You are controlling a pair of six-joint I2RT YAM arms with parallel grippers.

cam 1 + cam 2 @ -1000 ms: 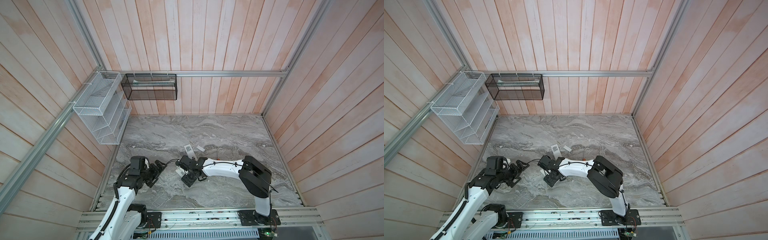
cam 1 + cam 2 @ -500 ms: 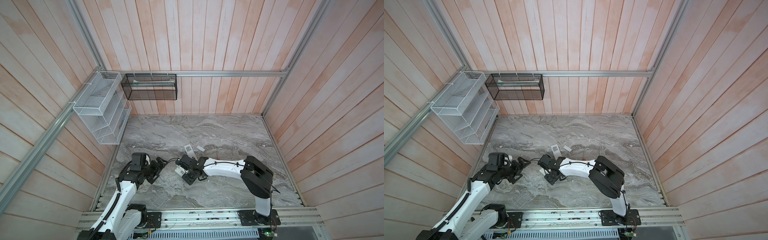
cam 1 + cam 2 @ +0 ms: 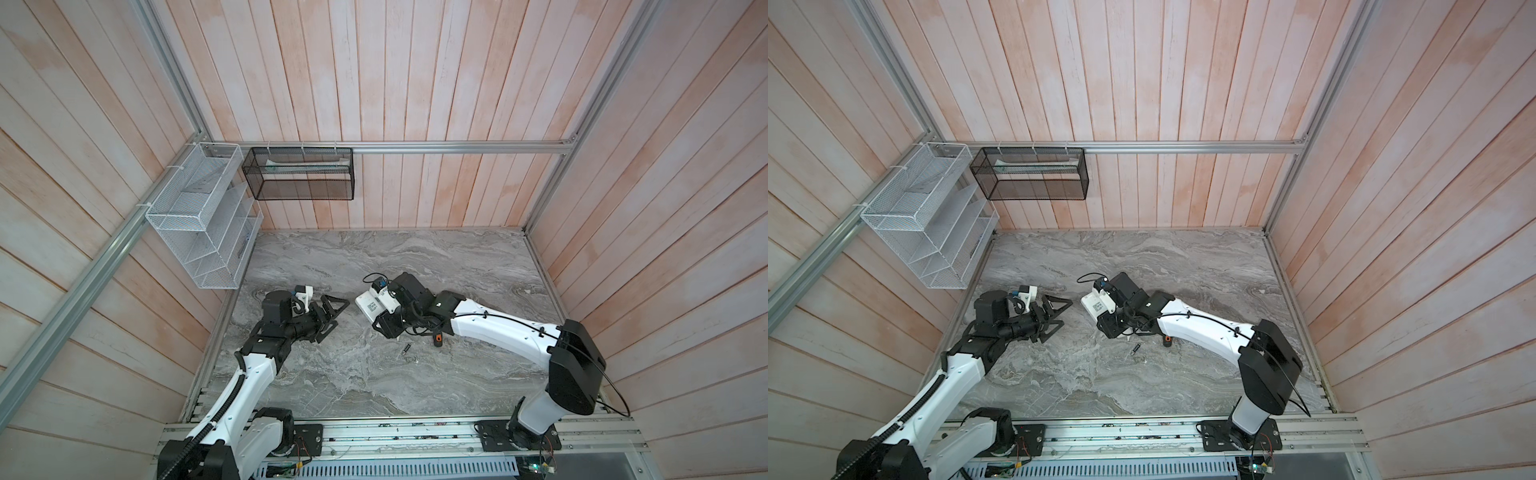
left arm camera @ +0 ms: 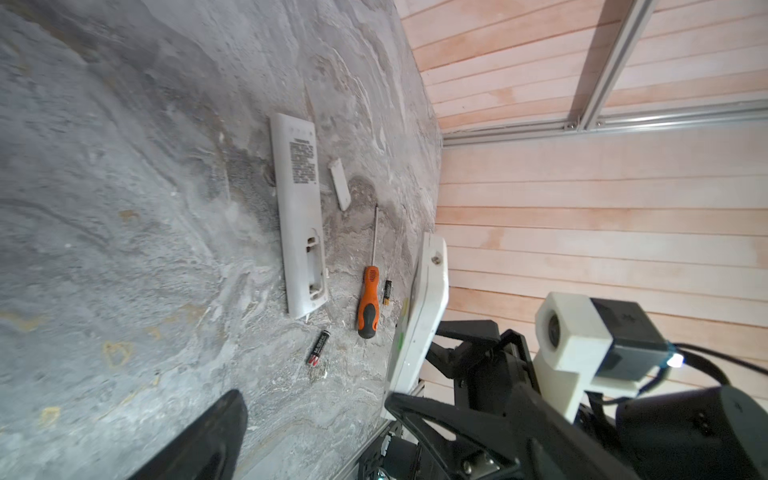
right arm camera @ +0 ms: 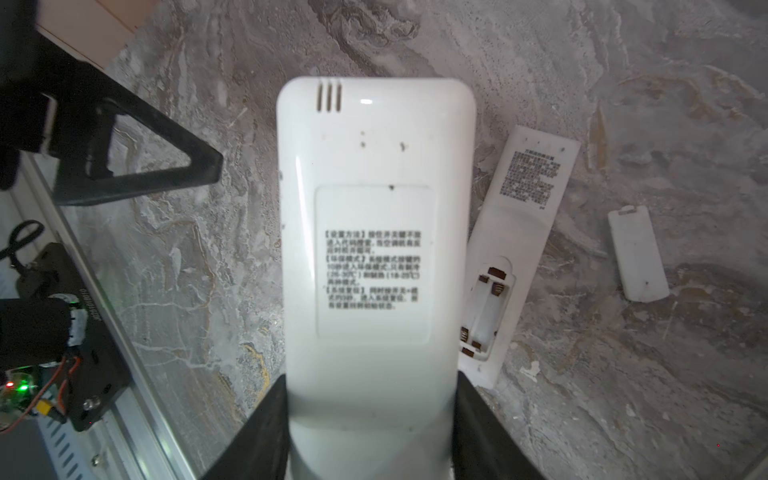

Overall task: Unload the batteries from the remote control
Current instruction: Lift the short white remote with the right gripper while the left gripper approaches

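On the left wall hangs a white wire rack (image 3: 195, 237), with a black mesh basket (image 3: 299, 174) beside it on the back wall. Below them, the left fingers (image 3: 344, 300) (image 5: 137, 185) are spread wide apart and hold nothing, poised well above the grey marbled counter (image 3: 365, 386). Just to their right, close but not touching, is the free end of a white remote control (image 3: 370, 306) (image 3: 1096, 306) (image 5: 374, 249). The right fingers (image 5: 257, 440) clamp it from both sides at its other end, with its labelled back towards the right wrist camera. The fingers hide that end, so I cannot tell whether its battery bay is open. A second remote control (image 5: 519, 249) (image 4: 301, 216) lies flat on the counter, back up, with its battery bay (image 5: 484, 311) uncovered and empty, the contacts showing. Near it, apart from it, lies a small white cover (image 5: 638, 253) (image 4: 340, 183). The batteries are out on the counter. One battery (image 3: 407, 348) (image 4: 318, 348) lies alone near the bay end of the second remote control. Further right is the screwdriver (image 3: 437, 340) (image 4: 368, 303), with its orange and black handle, and the other battery (image 4: 387, 292) lies just beside that handle.
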